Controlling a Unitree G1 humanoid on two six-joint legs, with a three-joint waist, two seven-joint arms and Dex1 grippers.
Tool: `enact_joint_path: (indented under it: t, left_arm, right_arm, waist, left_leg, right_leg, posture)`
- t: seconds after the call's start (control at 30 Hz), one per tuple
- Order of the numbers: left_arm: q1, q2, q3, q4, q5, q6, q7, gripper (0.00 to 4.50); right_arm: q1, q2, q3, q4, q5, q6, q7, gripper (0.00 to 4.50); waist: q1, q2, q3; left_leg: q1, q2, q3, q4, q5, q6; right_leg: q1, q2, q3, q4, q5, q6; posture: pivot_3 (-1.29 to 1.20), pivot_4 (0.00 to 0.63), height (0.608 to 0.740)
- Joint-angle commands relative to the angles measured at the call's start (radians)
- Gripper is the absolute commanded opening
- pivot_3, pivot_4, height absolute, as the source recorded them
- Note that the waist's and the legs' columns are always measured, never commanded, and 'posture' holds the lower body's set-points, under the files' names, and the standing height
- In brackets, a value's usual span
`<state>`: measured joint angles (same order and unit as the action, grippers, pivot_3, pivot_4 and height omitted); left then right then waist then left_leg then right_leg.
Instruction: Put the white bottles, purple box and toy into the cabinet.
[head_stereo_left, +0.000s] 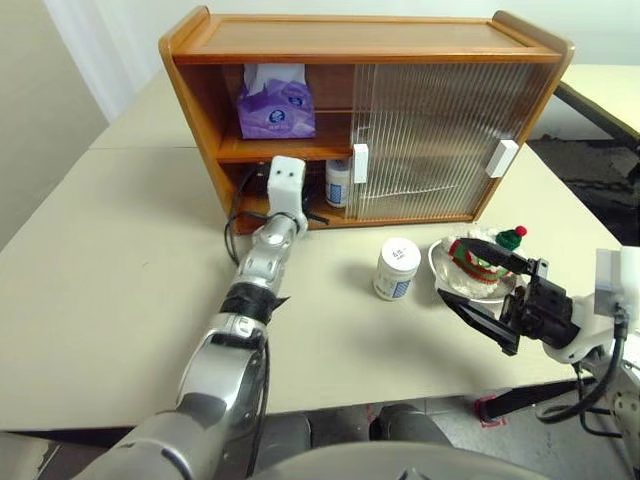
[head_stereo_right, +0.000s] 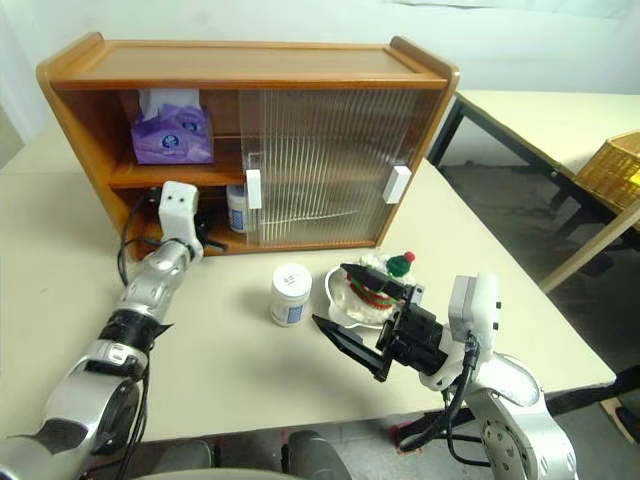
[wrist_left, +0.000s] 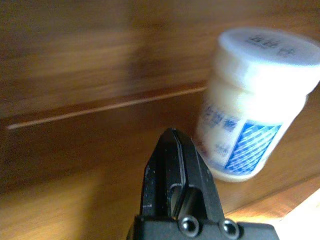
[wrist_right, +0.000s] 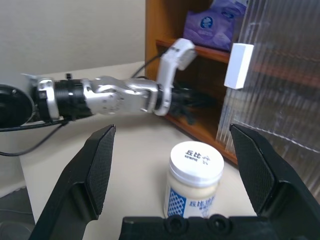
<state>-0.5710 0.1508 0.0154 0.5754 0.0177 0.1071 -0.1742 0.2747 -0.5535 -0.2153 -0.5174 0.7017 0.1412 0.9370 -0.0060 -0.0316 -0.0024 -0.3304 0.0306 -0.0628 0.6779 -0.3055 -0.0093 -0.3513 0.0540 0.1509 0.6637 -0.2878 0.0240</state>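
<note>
One white bottle (head_stereo_left: 338, 181) stands on the cabinet's (head_stereo_left: 360, 45) lower shelf beside the closed, empty left end effector (wrist_left: 172, 150); next, the left end effector must grasp the second bottle (head_stereo_left: 396, 269) on the surface

You can see blue print on the lid of the white bottle (wrist_right: 194, 179) on the table, with small characters on its label, but only part of it can be made out. The purple box (head_stereo_left: 274, 108) carries a round dark-blue logo, too small to read.
</note>
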Motion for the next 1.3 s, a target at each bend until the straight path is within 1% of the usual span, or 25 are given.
enact_joint_path:
  t: [0.03,0.17,0.2,0.3,0.37,0.4,0.47,0.53,0.57,0.6,0.73,0.83,0.87,1.03,1.2,1.3]
  left_arm:
    - [0.074,0.074,0.014,-0.14,-0.044,0.03,-0.111,0.02]
    - [0.139,0.171,0.022,-0.21,-0.126,-0.02,-0.308,0.02]
    - [0.149,0.193,0.019,-0.215,-0.153,-0.034,-0.376,0.02]
    - [0.175,0.285,-0.016,-0.228,-0.225,-0.088,-0.653,0.02]
    - [0.176,0.321,-0.037,-0.225,-0.251,-0.097,-0.768,0.02]
    - [0.171,0.332,-0.048,-0.221,-0.262,-0.098,-0.821,0.19]
    - [0.161,0.352,-0.078,-0.216,-0.283,-0.094,-0.938,0.59]
    - [0.157,0.356,-0.11,-0.222,-0.3,-0.103,-1.038,1.23]
    - [0.159,0.354,-0.124,-0.23,-0.305,-0.106,-1.072,1.65]
    - [0.16,0.352,-0.139,-0.24,-0.307,-0.107,-1.1,1.91]
    - [0.157,0.335,-0.205,-0.238,-0.287,-0.132,-1.187,3.35]
    - [0.141,0.312,-0.242,-0.201,-0.256,-0.176,-1.206,4.38]
    - [0.133,0.3,-0.252,-0.188,-0.247,-0.186,-1.205,4.48]
    - [0.095,0.249,-0.303,-0.124,-0.192,-0.24,-1.194,4.48]
    - [0.079,0.196,-0.319,-0.082,-0.163,-0.238,-1.148,4.48]
    - [0.066,0.165,-0.317,-0.062,-0.148,-0.214,-1.1,4.48]
  right_arm:
    - [0.003,-0.005,-0.01,0.017,-0.008,-0.013,0.013,4.5]
    - [-0.002,-0.017,-0.015,0.031,-0.001,-0.013,0.031,4.5]
    - [-0.005,-0.021,-0.017,0.034,0.001,-0.011,0.035,4.5]
    - [-0.016,-0.038,-0.028,0.033,0.013,0.004,0.038,4.5]
    - [-0.021,-0.045,-0.031,0.031,0.018,0.011,0.036,4.5]
    - [-0.024,-0.049,-0.031,0.028,0.021,0.016,0.032,4.5]
    - [-0.03,-0.055,-0.031,0.016,0.025,0.029,0.02,4.5]
    - [-0.03,-0.056,-0.03,0.002,0.026,0.038,0.008,4.5]
    - [-0.028,-0.056,-0.029,-0.003,0.026,0.041,0.003,4.5]
    - [-0.026,-0.056,-0.03,-0.007,0.026,0.043,0.0,4.5]
    - [-0.016,-0.06,-0.037,-0.022,0.033,0.052,-0.016,4.5]
    - [-0.008,-0.065,-0.045,-0.026,0.032,0.056,-0.019,4.5]
    - [-0.005,-0.067,-0.05,-0.027,0.032,0.057,-0.02,4.5]
    - [0.012,-0.069,-0.063,-0.032,0.028,0.059,-0.023,4.5]
    - [0.022,-0.061,-0.068,-0.032,0.028,0.05,-0.028,4.5]
    - [0.036,-0.057,-0.067,-0.037,0.023,0.042,-0.025,4.5]
  waist:
    - [-0.002,0.0,0.0]
    - [0.003,0.0,0.0]
    - [0.006,0.0,0.0]
    - [0.011,0.0,0.0]
    - [0.013,0.0,0.0]
    - [0.016,0.0,0.0]
    - [0.018,0.0,0.0]
    - [0.018,0.0,0.0]
    - [0.017,0.0,0.0]
    - [0.017,0.0,0.0]
    - [0.015,0.0,0.0]
    - [0.015,0.001,0.0]
    - [0.015,0.001,0.0]
    - [0.012,0.001,0.0]
    - [0.005,0.001,-0.001]
    - [0.003,0.001,-0.001]
  left_leg:
    - [0.0,0.0,0.0,0.0,0.0,0.0]
    - [-0.001,0.0,0.0,0.0,0.0,0.0]
    - [-0.001,0.0,-0.001,0.0,0.0,0.0]
    - [-0.001,0.0,-0.002,0.0,0.0,0.0]
    - [-0.001,0.0,-0.003,0.0,-0.001,0.0]
    - [-0.002,0.0,-0.004,0.0,0.0,0.0]
    - [-0.002,0.0,-0.004,0.0,0.0,0.0]
    - [-0.004,0.001,-0.005,0.0,-0.001,0.0]
    - [-0.004,0.001,-0.005,0.0,-0.001,0.0]
    - [-0.005,0.001,-0.005,0.0,-0.001,0.0]
    - [-0.008,0.001,-0.005,0.0,0.0,0.0]
    - [-0.011,0.002,-0.007,0.0,0.0,0.0]
    - [-0.011,0.002,-0.008,0.0,0.0,0.0]
    - [-0.011,0.002,-0.01,0.001,0.0,0.001]
    - [-0.012,0.001,-0.01,0.002,0.0,0.001]
    - [-0.013,0.001,-0.009,0.002,0.001,0.002]
  right_leg:
    - [-0.001,0.0,0.0,0.0,0.0,0.0]
    - [-0.001,0.0,0.0,0.0,0.0,-0.003]
    - [-0.001,0.0,0.0,0.0,0.002,-0.008]
    - [-0.001,0.0,0.0,0.001,0.004,-0.013]
    - [-0.003,0.0,0.0,0.003,0.005,-0.017]
    - [-0.004,0.0,0.0,0.003,0.005,-0.017]
    - [-0.004,0.0,-0.001,0.003,0.005,-0.018]
    - [-0.005,-0.001,-0.001,0.003,0.005,-0.018]
    - [-0.006,-0.001,-0.001,0.003,0.005,-0.018]
    - [-0.007,-0.001,-0.001,0.003,0.005,-0.018]
    - [-0.01,-0.002,0.0,0.003,0.005,-0.018]
    - [-0.012,-0.002,0.0,0.003,0.005,-0.017]
    - [-0.012,-0.002,0.0,0.003,0.005,-0.016]
    - [-0.012,-0.004,0.001,0.003,0.003,-0.007]
    - [-0.012,-0.005,0.001,0.002,0.001,0.001]
    - [-0.012,-0.005,0.001,0.002,0.002,0.002]
  posture:
    - [0.0,0.0,0.74]
    - [0.01,0.0,0.74]
    - [0.01,0.0,0.74]
    - [0.02,0.0,0.74]
    - [0.02,0.0,0.74]
    - [0.02,0.0,0.74]
    - [0.02,0.0,0.74]
    - [0.01,0.0,0.74]
    - [0.01,0.0,0.74]
    - [0.0,0.0,0.74]
    - [-0.01,0.0,0.74]
    - [-0.01,0.0,0.74]
    - [-0.01,0.0,0.74]
    - [-0.02,0.0,0.74]
    - [-0.04,0.0,0.74]
    - [-0.04,0.0,0.74]
